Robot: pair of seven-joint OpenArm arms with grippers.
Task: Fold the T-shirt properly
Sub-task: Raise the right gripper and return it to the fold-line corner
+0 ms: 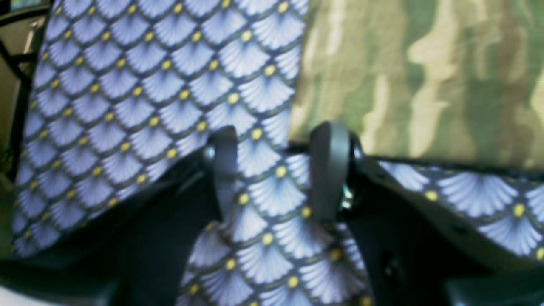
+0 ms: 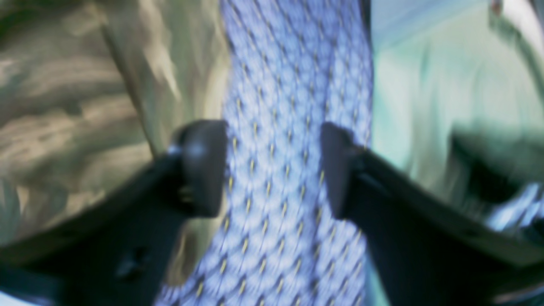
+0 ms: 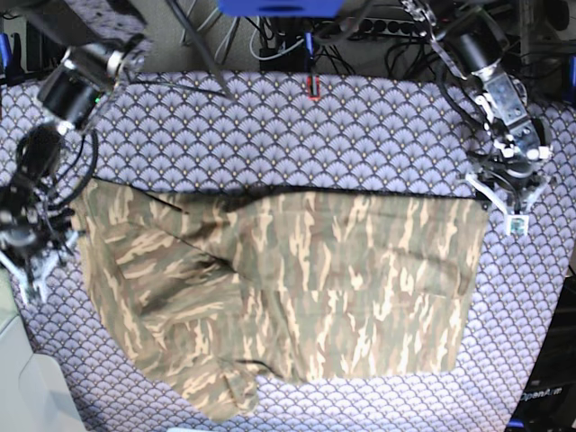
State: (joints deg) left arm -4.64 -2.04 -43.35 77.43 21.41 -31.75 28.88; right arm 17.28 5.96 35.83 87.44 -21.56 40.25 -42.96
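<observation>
Both claws spread, empty, beside T-shirt point(image 3: 297, 288) edges: left claw point(image 3: 509, 205), right claw point(image 3: 34, 270)

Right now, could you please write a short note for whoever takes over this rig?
Left gripper: open, empty, over the tablecloth just off the T-shirt corner.
Right gripper: open, empty, over the tablecloth beside the shirt's other end; its view is blurred.
T-shirt: spread across the table, doubled along the far edge, rumpled and uneven toward the right gripper's side.
Done: apparently one lengthwise fold.
Left: smooth the rumpled end, then probably fold crosswise into a compact rectangle.
</observation>
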